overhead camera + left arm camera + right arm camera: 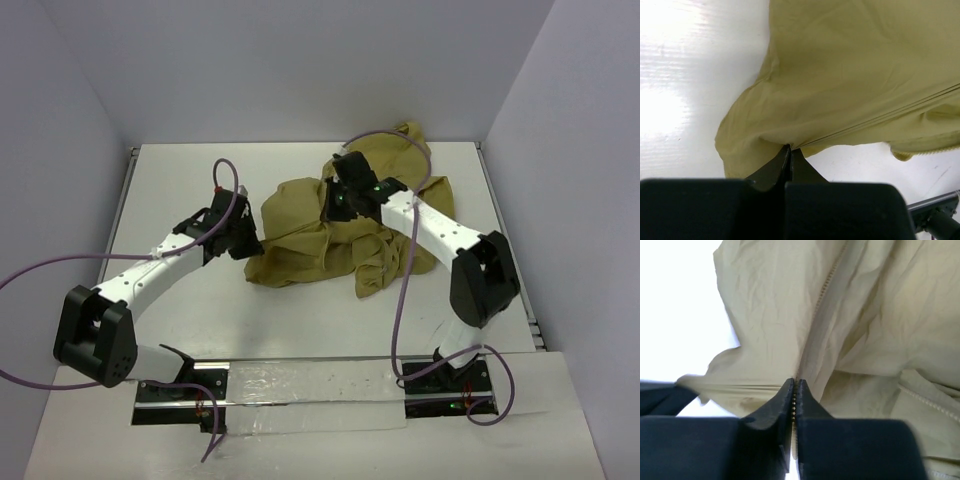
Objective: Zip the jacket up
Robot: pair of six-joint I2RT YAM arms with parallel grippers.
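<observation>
Top external view has the left arm reaching from its base at lower left, forearm slanting up and to the right, so that the left gripper meets the left edge of the jacket. The right arm rises from lower right, folds at a dark joint near the right side of the frame, and stretches up and left across the cloth. It puts the right gripper on the upper middle of the heap. The jacket lies crumpled at centre and centre-right of the white table, with one part trailing toward the upper right. From this height the jaws of both pincers are hidden by their own bodies.

The wrist cameras show what the overhead cannot. In the left wrist view, at lower centre, the fingers are pressed together on a pulled-up fold at the garment's edge. A straight seam line runs from there to the right edge of the frame. In the right wrist view, the fingers are squeezed tight on the zipper, with small teeth showing between the tips. The zipper climbs from there toward the top centre.
</observation>
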